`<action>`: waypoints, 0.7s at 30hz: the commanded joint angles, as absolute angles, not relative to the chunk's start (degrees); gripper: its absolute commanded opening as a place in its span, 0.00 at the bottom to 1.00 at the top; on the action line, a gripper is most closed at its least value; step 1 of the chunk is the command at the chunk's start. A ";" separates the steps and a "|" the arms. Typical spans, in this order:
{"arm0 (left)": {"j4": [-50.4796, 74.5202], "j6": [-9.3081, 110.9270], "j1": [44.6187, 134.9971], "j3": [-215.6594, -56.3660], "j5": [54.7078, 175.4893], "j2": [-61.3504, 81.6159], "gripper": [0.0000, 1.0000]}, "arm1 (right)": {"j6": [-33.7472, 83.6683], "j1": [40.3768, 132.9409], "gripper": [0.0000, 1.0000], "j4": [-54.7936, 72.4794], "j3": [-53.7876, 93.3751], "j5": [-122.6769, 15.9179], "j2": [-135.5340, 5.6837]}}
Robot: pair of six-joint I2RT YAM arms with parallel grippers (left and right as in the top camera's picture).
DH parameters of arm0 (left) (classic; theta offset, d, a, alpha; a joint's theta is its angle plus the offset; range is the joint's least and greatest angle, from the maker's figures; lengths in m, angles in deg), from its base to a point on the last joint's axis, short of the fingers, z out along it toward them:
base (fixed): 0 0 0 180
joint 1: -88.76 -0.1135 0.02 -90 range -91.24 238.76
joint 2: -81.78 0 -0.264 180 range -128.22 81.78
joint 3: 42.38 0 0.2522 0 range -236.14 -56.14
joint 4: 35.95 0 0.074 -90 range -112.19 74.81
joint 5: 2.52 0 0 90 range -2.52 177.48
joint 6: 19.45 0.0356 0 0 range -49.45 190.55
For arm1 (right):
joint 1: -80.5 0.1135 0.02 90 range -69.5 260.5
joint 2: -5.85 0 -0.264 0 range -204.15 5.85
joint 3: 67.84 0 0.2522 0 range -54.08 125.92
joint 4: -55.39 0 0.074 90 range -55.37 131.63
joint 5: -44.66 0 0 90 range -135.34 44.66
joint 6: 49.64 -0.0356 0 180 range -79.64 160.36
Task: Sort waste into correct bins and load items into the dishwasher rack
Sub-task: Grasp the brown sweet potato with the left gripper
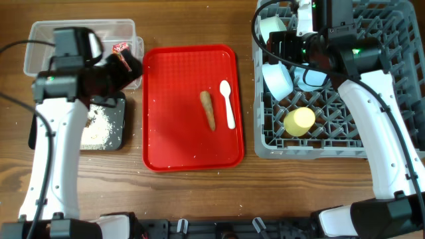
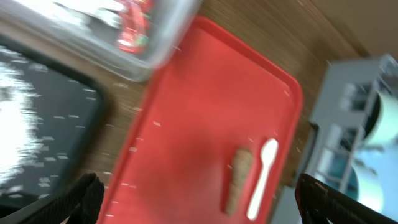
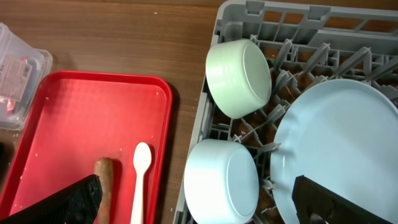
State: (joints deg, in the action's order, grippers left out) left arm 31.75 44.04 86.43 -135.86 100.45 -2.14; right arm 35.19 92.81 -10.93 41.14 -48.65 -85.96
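A brown stick-shaped scrap (image 1: 208, 109) (image 2: 238, 180) (image 3: 104, 180) and a white spoon (image 1: 228, 103) (image 2: 261, 177) (image 3: 140, 180) lie side by side on the red serving tray (image 1: 172, 133). A red-and-white wrapper (image 1: 121, 48) (image 2: 134, 25) lies in the clear tub (image 1: 40, 40). Rice crumbs (image 1: 99, 129) cover the black tray (image 1: 119, 113). The grey rack (image 1: 332, 143) holds the pale-green bowl (image 3: 239, 78), light-blue bowl (image 3: 221, 180), pale-blue plate (image 3: 336, 137) and yellow cup (image 1: 299, 121). My left gripper (image 2: 199, 205) is open and empty above the red tray's left edge. My right gripper (image 3: 208, 202) is open and empty over the rack's left side.
Bare wood shows between the red tray and the rack (image 3: 186, 62). The tub and black tray stand close together at the left, under my left arm. The right arm covers much of the rack's back in the overhead view.
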 commanded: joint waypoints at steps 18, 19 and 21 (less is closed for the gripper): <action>17.80 29.31 118.87 -136.38 89.90 -36.15 0.56 | 34.34 92.79 1.00 -12.43 41.46 -47.45 -86.18; 17.76 29.29 118.87 -136.38 89.42 -36.15 0.50 | 34.34 92.79 1.00 -12.43 41.46 -47.45 -86.18; 17.58 29.29 118.87 -136.38 89.31 -36.15 0.31 | 34.34 92.79 1.00 -12.48 41.46 -47.45 -86.18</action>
